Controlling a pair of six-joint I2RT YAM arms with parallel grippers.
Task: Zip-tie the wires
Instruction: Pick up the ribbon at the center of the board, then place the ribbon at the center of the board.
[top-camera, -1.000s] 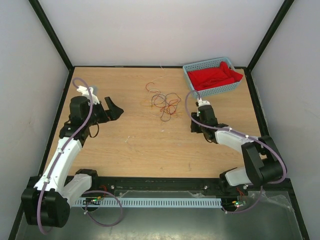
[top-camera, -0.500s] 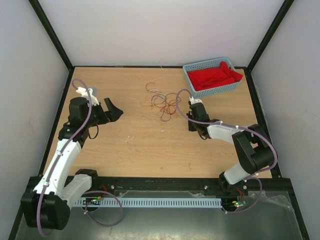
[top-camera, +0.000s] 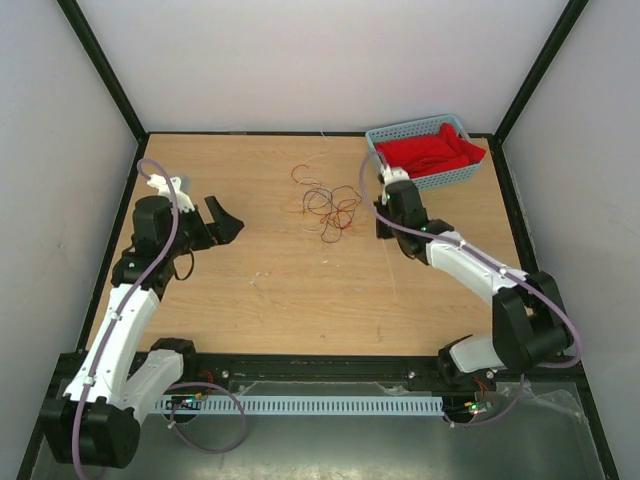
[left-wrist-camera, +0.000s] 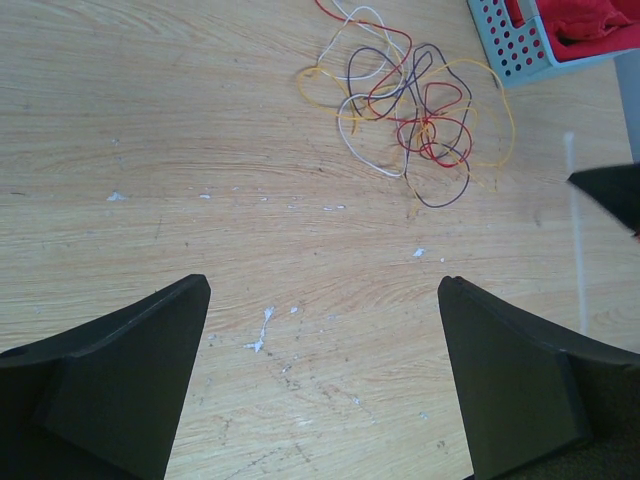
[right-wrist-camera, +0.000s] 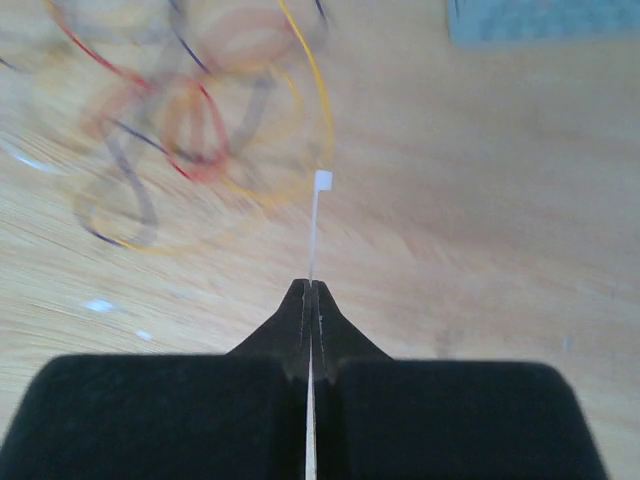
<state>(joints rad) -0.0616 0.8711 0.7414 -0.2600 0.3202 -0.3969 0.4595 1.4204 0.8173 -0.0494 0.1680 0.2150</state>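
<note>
The wires (top-camera: 328, 205), thin red, orange, purple and white strands, lie in a loose curl on the wooden table (top-camera: 300, 290), at mid back. My right gripper (top-camera: 384, 228) is just right of them, shut on a thin white zip tie (right-wrist-camera: 313, 235). The tie's square head (right-wrist-camera: 322, 181) points at the blurred wires (right-wrist-camera: 190, 130). My left gripper (top-camera: 222, 222) hovers at the left, open and holding nothing. Seen from the left wrist, the gripper (left-wrist-camera: 322, 283) faces the wires (left-wrist-camera: 415, 110), and the zip tie (left-wrist-camera: 573, 220) shows as a pale strip at the right.
A blue perforated basket (top-camera: 425, 178) holding red cloth (top-camera: 430, 152) stands at the back right corner, close behind the right gripper. Its corner shows in the left wrist view (left-wrist-camera: 500, 50). Black frame rails border the table, and white specks dot the wood.
The right gripper has shut on the zip tie and swung toward the back, closer to the basket and wires. The left arm has barely shifted.
</note>
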